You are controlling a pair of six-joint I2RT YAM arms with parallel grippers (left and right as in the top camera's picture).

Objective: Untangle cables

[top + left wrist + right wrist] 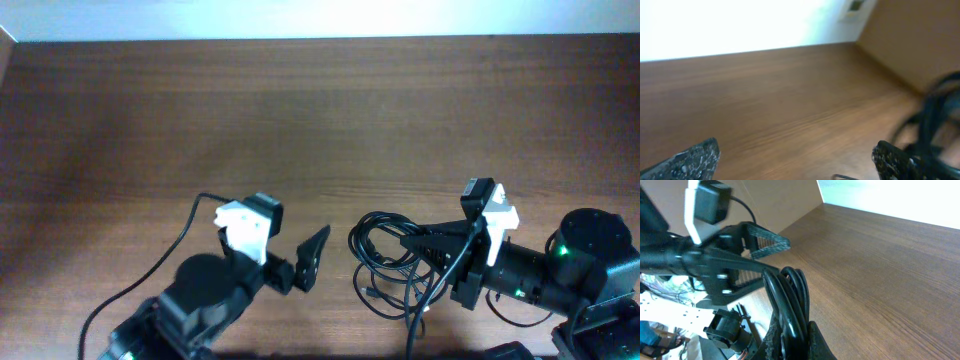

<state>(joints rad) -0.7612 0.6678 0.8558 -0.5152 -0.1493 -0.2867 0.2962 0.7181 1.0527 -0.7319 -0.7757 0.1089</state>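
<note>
The cables point(386, 262) hang as a bundle of thin black loops above the wooden table, at the front right of centre. My right gripper point(412, 240) reaches into the bundle from the right and is shut on several strands. In the right wrist view the glossy cables point(790, 287) rise from between the pressed fingers point(816, 340). My left gripper point(292, 256) stands open just left of the bundle, apart from it. In the left wrist view its fingertips point(696, 159) are spread wide over bare wood, and the cables point(935, 112) show blurred at the right edge.
The brown wooden table point(300, 110) stretches back to a white wall. The left arm and its wrist camera point(710, 210) show close by in the right wrist view. A thicker black robot cable point(150, 275) curves beside the left arm.
</note>
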